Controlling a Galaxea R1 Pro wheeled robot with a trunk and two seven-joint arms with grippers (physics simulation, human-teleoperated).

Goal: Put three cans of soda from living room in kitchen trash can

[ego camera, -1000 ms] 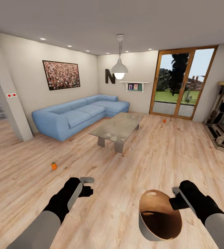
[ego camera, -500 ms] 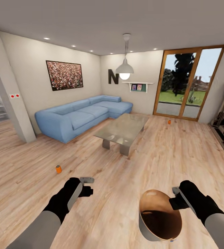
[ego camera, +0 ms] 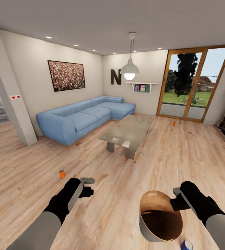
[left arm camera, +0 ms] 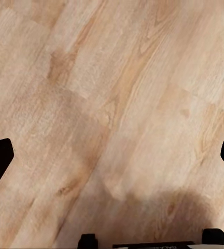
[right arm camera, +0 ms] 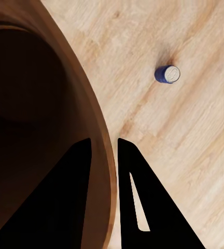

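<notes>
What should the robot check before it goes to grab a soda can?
1. Bin held: ok, right gripper pinches its rim.
2. Left gripper free: ok, open, nothing between its fingers.
3. Cans in sight: ok, one left on the floor, one by the glass door, a blue-looking one beside the bin.
4. Bin empty: cannot tell, its inside is dark.
5. Near can within reach: not ok, it stands apart from the left gripper.
</notes>
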